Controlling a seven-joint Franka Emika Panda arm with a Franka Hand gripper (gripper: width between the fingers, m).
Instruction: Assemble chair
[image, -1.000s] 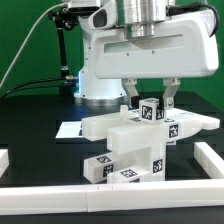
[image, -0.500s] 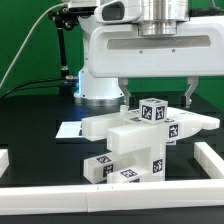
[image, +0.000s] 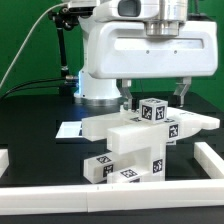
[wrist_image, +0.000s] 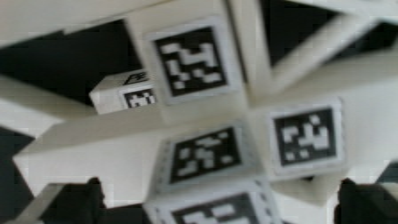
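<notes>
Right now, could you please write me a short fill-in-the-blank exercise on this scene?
The hand is ___, not shut, above the chair.
The table under the chair is ___ in colour.
The marker board lies toward the exterior view's ___ of the chair.
Missing words: open; black; left.

Glossy white blocky arm, grey slim fingers

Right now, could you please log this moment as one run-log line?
gripper: open, holding nothing, over top cube | chair: partly assembled, on table
</notes>
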